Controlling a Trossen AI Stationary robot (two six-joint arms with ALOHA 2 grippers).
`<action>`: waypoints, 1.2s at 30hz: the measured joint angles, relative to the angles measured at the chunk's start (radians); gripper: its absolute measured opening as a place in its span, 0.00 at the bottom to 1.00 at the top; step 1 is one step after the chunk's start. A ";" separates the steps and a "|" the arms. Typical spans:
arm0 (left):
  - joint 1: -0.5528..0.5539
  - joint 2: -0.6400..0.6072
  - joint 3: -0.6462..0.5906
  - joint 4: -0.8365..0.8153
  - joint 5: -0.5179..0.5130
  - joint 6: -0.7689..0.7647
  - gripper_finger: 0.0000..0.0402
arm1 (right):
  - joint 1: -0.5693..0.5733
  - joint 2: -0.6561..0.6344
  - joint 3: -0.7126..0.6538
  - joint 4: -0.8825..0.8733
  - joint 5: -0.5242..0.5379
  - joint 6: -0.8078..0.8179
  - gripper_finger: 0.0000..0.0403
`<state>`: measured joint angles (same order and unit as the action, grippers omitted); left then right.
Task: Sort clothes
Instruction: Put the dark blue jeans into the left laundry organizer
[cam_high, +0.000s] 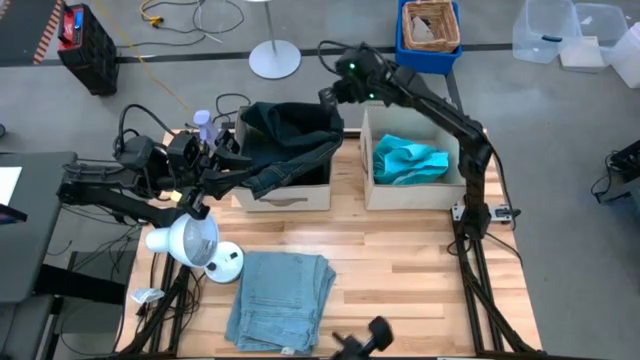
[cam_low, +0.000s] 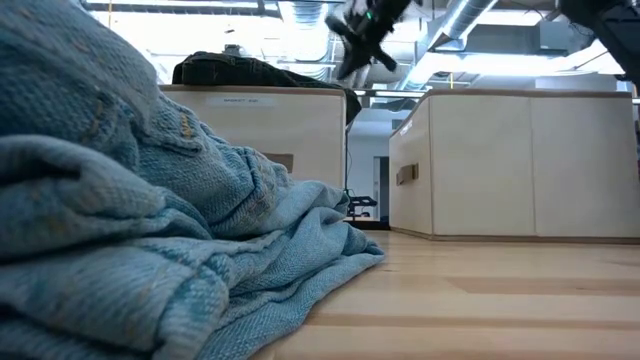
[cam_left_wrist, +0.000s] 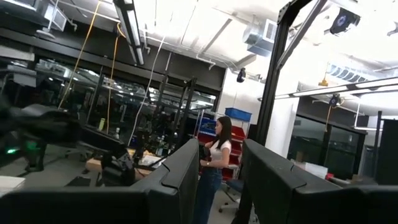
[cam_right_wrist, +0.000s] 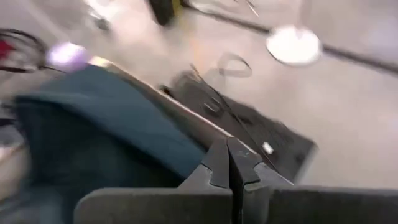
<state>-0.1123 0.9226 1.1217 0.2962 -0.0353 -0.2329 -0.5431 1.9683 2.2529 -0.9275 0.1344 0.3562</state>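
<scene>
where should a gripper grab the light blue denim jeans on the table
Probably from straight above, at the bunched, raised fold along the right edge of the light blue denim jeans. They lie flat on the wooden table, so only that lifted fold gives fingers something to pinch.

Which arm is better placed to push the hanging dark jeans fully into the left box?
Right, probably. The left gripper is high above the dark jeans, pointing up and away from them; the right gripper, shut, hovers above the box's far corner.
</scene>
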 joint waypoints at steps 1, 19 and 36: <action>0.000 0.000 0.000 0.000 0.000 0.000 0.30 | -0.018 0.002 -0.002 -0.034 -0.001 0.013 0.00; 0.000 0.000 0.000 -0.017 0.000 0.026 0.30 | -0.001 0.133 -0.001 -0.146 -0.161 0.028 0.00; 0.000 0.000 0.000 -0.018 0.000 0.026 0.30 | 0.186 0.134 -0.001 -0.053 -0.320 -0.176 0.00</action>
<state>-0.1123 0.9230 1.1217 0.2783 -0.0357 -0.2066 -0.3576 2.1022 2.2520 -0.9803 -0.1854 0.1807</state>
